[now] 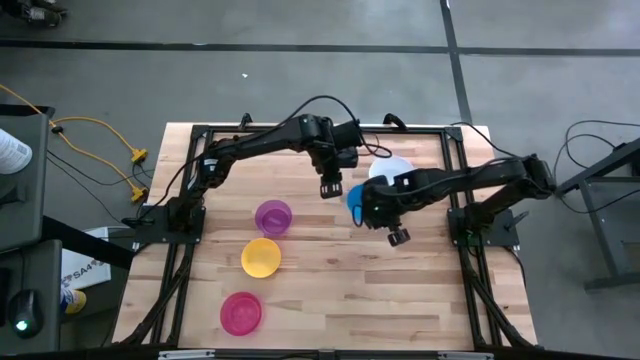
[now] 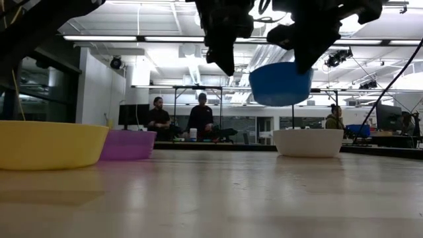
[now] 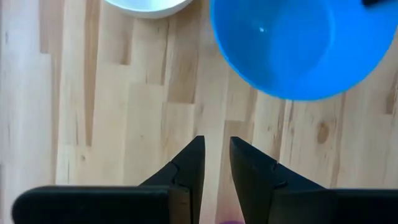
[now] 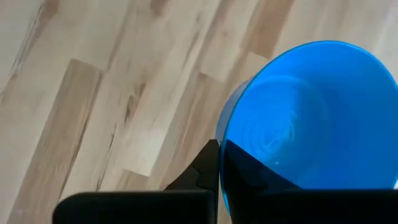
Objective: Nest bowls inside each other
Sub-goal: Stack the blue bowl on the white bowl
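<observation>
I count five bowls on and over my table, one of each colour: one white bowl point(image 1: 392, 166), one blue bowl point(image 1: 356, 199), one purple bowl point(image 1: 273, 216), one yellow bowl point(image 1: 261, 257) and one bowl that looks pink-red point(image 1: 241, 312). I have two arms with one claw on each, so two claws: my left gripper point(image 1: 331, 188) and my right gripper point(image 1: 398, 237). In the room behind the table I see three people point(image 2: 201, 117), two standing near together and one more apart from them, at the other side
</observation>
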`<control>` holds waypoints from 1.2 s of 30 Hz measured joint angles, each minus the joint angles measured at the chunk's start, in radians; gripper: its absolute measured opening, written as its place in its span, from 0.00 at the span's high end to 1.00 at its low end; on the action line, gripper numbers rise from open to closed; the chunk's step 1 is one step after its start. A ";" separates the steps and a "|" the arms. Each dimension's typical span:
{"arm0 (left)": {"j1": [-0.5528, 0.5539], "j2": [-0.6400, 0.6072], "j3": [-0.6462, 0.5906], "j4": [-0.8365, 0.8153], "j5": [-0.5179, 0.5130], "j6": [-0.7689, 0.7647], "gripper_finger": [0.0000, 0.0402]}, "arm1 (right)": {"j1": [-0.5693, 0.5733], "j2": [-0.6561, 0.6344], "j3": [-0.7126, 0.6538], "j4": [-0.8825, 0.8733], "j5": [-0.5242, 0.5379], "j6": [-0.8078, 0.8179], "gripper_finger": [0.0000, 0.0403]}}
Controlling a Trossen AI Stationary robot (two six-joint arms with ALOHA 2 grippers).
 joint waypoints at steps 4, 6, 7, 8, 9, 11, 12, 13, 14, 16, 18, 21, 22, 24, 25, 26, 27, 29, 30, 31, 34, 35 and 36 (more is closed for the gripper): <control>0.010 0.000 0.000 -0.020 -0.022 0.000 0.81 | -0.020 -0.043 -0.015 -0.019 0.058 0.064 0.99; 0.018 0.000 0.000 -0.031 -0.049 -0.004 0.81 | -0.035 -0.070 -0.028 -0.027 0.068 0.096 0.99; 0.020 0.000 0.000 -0.036 -0.052 -0.003 0.81 | -0.044 -0.085 -0.039 -0.032 0.068 0.110 0.99; 0.022 0.000 0.000 -0.036 -0.053 -0.003 0.81 | -0.051 -0.097 -0.049 -0.036 0.068 0.114 0.99; 0.026 0.000 0.000 -0.032 -0.055 -0.001 0.81 | -0.056 -0.111 -0.061 -0.037 0.071 0.116 0.99; 0.027 0.000 0.000 -0.031 -0.054 0.000 0.81 | -0.077 -0.135 -0.087 -0.034 0.071 0.133 0.99; 0.027 0.000 0.000 -0.031 -0.053 0.000 0.81 | -0.089 -0.148 -0.104 -0.032 0.071 0.138 0.99; 0.027 0.000 0.000 -0.031 -0.052 0.001 0.81 | -0.101 -0.161 -0.123 -0.030 0.071 0.139 0.99; 0.027 0.000 0.000 -0.031 -0.052 0.003 0.81 | -0.114 -0.175 -0.143 -0.026 0.071 0.139 0.99; 0.027 0.000 0.000 -0.031 -0.051 0.005 0.81 | -0.139 -0.203 -0.180 0.003 0.070 0.137 0.99; 0.027 0.000 0.000 -0.031 -0.051 0.005 0.81 | -0.166 -0.226 -0.209 0.020 0.069 0.133 0.99; 0.026 0.001 0.000 -0.031 -0.051 0.009 0.81 | -0.205 -0.245 -0.236 0.041 0.066 0.114 0.99; 0.026 0.001 0.000 -0.031 -0.051 0.013 0.81 | -0.219 -0.250 -0.240 0.052 0.059 0.111 0.99; 0.026 0.001 0.000 -0.031 -0.051 0.023 0.81 | -0.250 -0.253 -0.255 0.071 0.037 0.107 0.99; 0.026 0.001 0.000 -0.031 -0.051 0.024 0.81 | -0.264 -0.253 -0.263 0.080 0.036 0.104 0.99; 0.026 0.001 0.000 -0.031 -0.051 0.026 0.81 | -0.279 -0.253 -0.272 0.092 0.035 0.100 0.99; 0.026 0.001 -0.001 -0.031 -0.050 0.030 0.81 | -0.293 -0.253 -0.281 0.106 0.035 0.094 0.99; 0.026 0.001 0.000 -0.034 -0.048 0.043 0.81 | -0.322 -0.248 -0.301 0.135 0.016 0.090 0.99; 0.026 0.001 -0.001 -0.035 -0.048 0.049 0.81 | -0.333 -0.244 -0.312 0.150 0.003 0.089 0.99; 0.026 0.001 -0.001 -0.034 -0.045 0.051 0.81 | -0.344 -0.242 -0.324 0.166 -0.006 0.088 0.99; 0.026 0.001 -0.001 -0.035 -0.043 0.053 0.81 | -0.370 -0.241 -0.352 0.190 -0.008 0.082 0.99; 0.026 0.001 -0.001 -0.035 -0.043 0.053 0.81 | -0.378 -0.240 -0.358 0.198 -0.012 0.082 0.99; 0.026 0.001 -0.001 -0.035 -0.043 0.054 0.81 | -0.387 -0.238 -0.365 0.208 -0.012 0.081 0.99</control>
